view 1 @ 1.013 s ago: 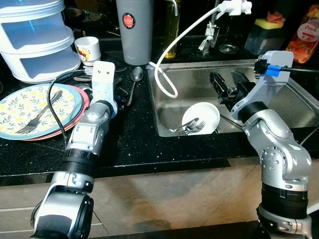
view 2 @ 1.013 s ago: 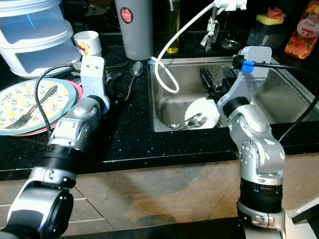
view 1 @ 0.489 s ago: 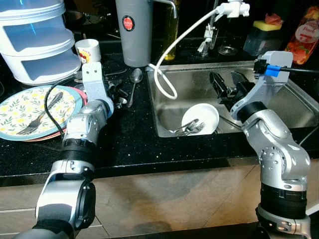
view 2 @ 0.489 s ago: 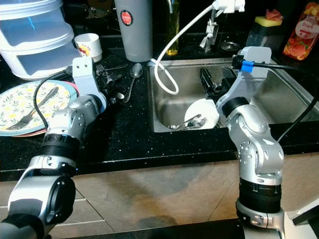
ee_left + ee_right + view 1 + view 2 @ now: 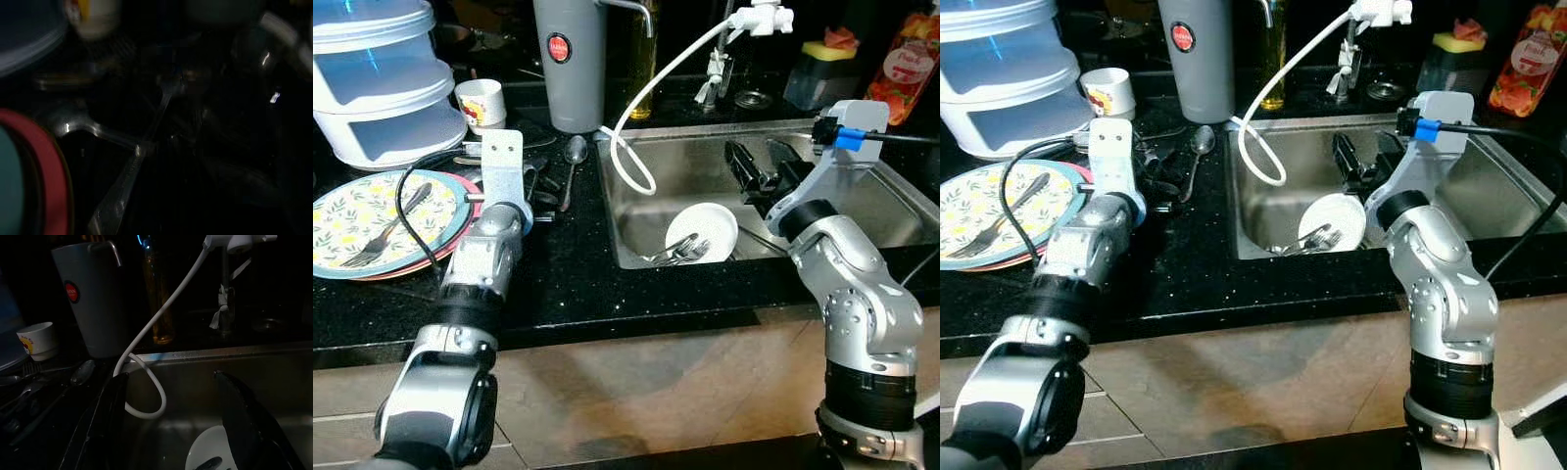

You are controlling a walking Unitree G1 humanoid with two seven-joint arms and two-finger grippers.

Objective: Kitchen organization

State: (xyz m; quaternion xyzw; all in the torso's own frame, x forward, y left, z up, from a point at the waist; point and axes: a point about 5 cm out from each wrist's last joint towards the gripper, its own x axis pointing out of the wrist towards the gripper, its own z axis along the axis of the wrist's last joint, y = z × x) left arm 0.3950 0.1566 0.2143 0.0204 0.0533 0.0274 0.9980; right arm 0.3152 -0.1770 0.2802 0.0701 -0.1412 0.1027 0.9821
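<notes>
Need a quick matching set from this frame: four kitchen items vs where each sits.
Items:
1. white bowl
2. fork
3. spoon
4. small cup

Places:
A. on the floral plate
B. in the sink, holding cutlery
C. on the black counter just left of the sink
D. beside the grey jug, by the stacked containers

Pairs: 1-B, 2-A, 3-C, 4-D
</notes>
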